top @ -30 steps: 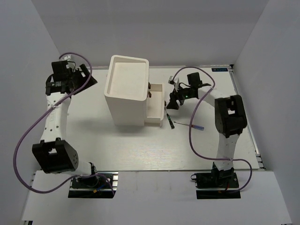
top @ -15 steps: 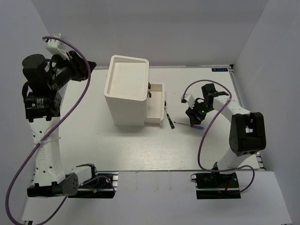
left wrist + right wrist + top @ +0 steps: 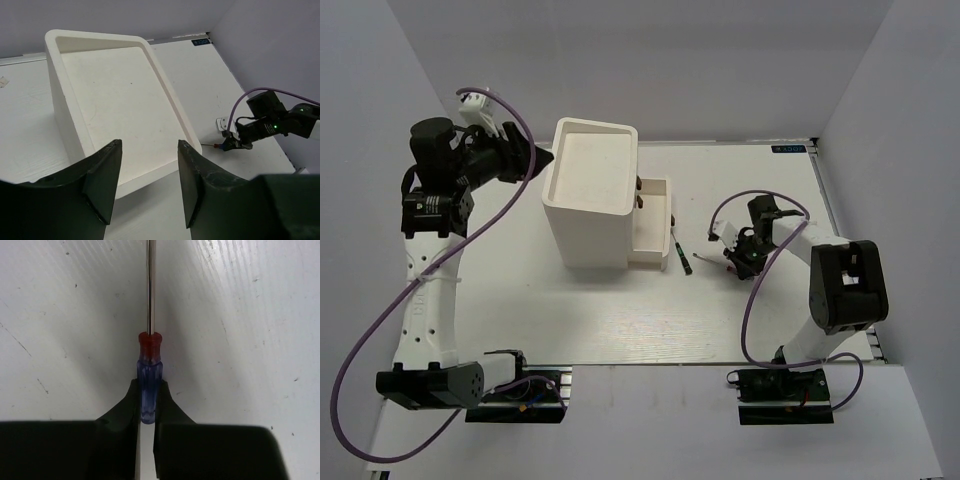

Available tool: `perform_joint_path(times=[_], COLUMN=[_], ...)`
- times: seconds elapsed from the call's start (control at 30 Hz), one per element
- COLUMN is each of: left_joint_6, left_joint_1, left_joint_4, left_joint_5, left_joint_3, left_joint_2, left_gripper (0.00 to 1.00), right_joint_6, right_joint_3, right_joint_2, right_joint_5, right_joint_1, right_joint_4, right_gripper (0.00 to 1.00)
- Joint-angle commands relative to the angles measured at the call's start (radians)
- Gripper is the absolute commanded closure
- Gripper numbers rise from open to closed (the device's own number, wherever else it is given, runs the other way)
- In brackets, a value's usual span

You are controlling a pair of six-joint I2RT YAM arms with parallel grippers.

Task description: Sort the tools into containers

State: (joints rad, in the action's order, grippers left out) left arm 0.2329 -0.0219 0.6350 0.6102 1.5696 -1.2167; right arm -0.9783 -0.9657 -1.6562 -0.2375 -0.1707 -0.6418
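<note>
The left gripper (image 3: 149,145) hangs with its jaws partly apart and nothing between them; just past their tips is the flat top of the white cabinet (image 3: 115,100). A drawer (image 3: 655,225) stands pulled out on the side facing the right gripper (image 3: 148,384), with a dark screwdriver (image 3: 678,250) on the table (image 3: 600,310) beside it. The right gripper's jaws are clamped on a blue screwdriver (image 3: 149,365), whose red collar and metal shaft point straight ahead of them.
</note>
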Motion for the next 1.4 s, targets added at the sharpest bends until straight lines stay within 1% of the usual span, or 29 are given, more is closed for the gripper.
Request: perform_joint_path(times=[0.0,0.07,0.1,0.13,0.17,0.2,0.23,0.27,0.3,0.33,0.37,0.4,0.43,0.47,0.53,0.57,0.6,0.63,0.67,0.73,0.77,0.93,1.0,1.03,1.07,1.1,1.13,1.33,1.37], left_joint_6=[-0.014,-0.023,-0.023,-0.023,-0.032,-0.032,-0.032,-0.032,-0.032,-0.032,-0.032,-0.032,-0.032,-0.023,-0.023,-0.014,-0.014,-0.014,-0.014,-0.014,-0.014,-0.014,-0.014,-0.014,-0.014,-0.014,-0.014,-0.014,-0.014], left_joint_1=[0.027,0.049,0.050,0.059,0.069,0.069,0.079,0.088,0.088,0.088,0.100,0.100,0.111,0.120,0.129,0.138,0.139,0.148,0.148,0.160,0.160,0.192,0.201,0.201,0.201,0.211,0.211,0.231,0.241], left_joint_4=[-0.005,0.006,0.006,0.006,0.006,0.006,0.006,0.006,0.006,0.006,0.006,0.006,0.006,0.006,-0.003,-0.003,-0.003,-0.003,-0.003,-0.003,-0.003,0.006,0.006,0.006,0.006,0.006,0.006,0.006,0.015], left_joint_5=[0.008,-0.015,-0.015,-0.015,-0.024,-0.024,-0.024,-0.033,-0.033,-0.046,-0.046,-0.046,-0.055,-0.055,-0.055,-0.065,-0.066,-0.078,-0.078,-0.098,-0.098,-0.121,-0.130,-0.130,-0.130,-0.139,-0.139,-0.148,-0.158], left_joint_3=[0.035,0.046,0.046,0.046,0.046,0.046,0.046,0.046,0.046,0.046,0.046,0.046,0.056,0.056,0.056,0.056,0.056,0.056,0.056,0.056,0.056,0.056,0.056,0.056,0.056,0.056,0.056,0.076,0.087], left_joint_2=[0.002,0.002,0.002,-0.007,-0.007,-0.018,-0.018,-0.018,-0.018,-0.018,-0.029,-0.029,-0.029,-0.038,-0.038,-0.038,-0.038,-0.038,-0.038,-0.038,-0.038,-0.038,-0.049,-0.049,-0.049,-0.049,-0.058,-0.076,-0.076], left_gripper=[0.42,0.43,0.45,0.45,0.45,0.45,0.45,0.45,0.45,0.45,0.45,0.45,0.45,0.45,0.45,0.45,0.45,0.45,0.45,0.45,0.45,0.45,0.45,0.45,0.45,0.45,0.45,0.45,0.45], right_joint_6=[-0.011,0.041,0.097,0.162,0.202,0.277,0.361,0.404,0.447,0.593,0.643,0.752,0.850,0.895,1.059,1.105,1.133,1.206,1.225,1.257,1.300,1.354,1.363,1.365,1.369,1.360,1.362,1.353,1.351], right_joint_3=[-0.016,-0.063,-0.132,-0.212,-0.258,-0.389,-0.433,-0.474,-0.587,-0.619,-0.648,-0.709,-0.722,-0.732,-0.728,-0.700,-0.685,-0.668,-0.641,-0.630,-0.621,-0.647,-0.647,-0.637,-0.631,-0.625,-0.617,-0.636,-0.640], right_joint_2=[0.033,0.038,0.050,0.044,0.041,0.015,0.000,-0.028,-0.062,-0.095,-0.112,-0.149,-0.187,-0.206,-0.255,-0.260,-0.266,-0.263,-0.267,-0.272,-0.278,-0.312,-0.315,-0.317,-0.315,-0.313,-0.312,-0.343,-0.337], right_joint_5=[-0.006,-0.054,-0.074,-0.132,-0.152,-0.214,-0.236,-0.256,-0.302,-0.325,-0.427,-0.454,-0.480,-0.564,-0.595,-0.615,-0.617,-0.617,-0.612,-0.583,-0.585,-0.562,-0.560,-0.562,-0.559,-0.562,-0.560,-0.557,-0.562], right_joint_1=[-0.001,0.000,0.003,0.004,0.004,0.002,0.000,-0.001,-0.006,-0.009,-0.012,-0.015,-0.030,-0.039,-0.076,-0.091,-0.113,-0.131,-0.141,-0.165,-0.171,-0.194,-0.196,-0.196,-0.197,-0.197,-0.197,-0.205,-0.204], right_joint_4=[-0.041,-0.068,-0.123,-0.142,-0.177,-0.203,-0.232,-0.246,-0.260,-0.272,-0.274,-0.271,-0.245,-0.233,-0.141,-0.116,-0.057,0.015,0.068,0.108,0.173,0.206,0.202,0.200,0.200,0.206,0.208,0.226,0.232], right_gripper=[1.00,1.00,1.00,1.00,1.00,1.00,1.00,1.00,1.00,1.00,1.00,1.00,1.00,1.00,1.00,1.00,1.00,1.00,1.00,1.00,1.00,0.99,0.81,0.74,0.63,0.60,0.58,0.58,0.56])
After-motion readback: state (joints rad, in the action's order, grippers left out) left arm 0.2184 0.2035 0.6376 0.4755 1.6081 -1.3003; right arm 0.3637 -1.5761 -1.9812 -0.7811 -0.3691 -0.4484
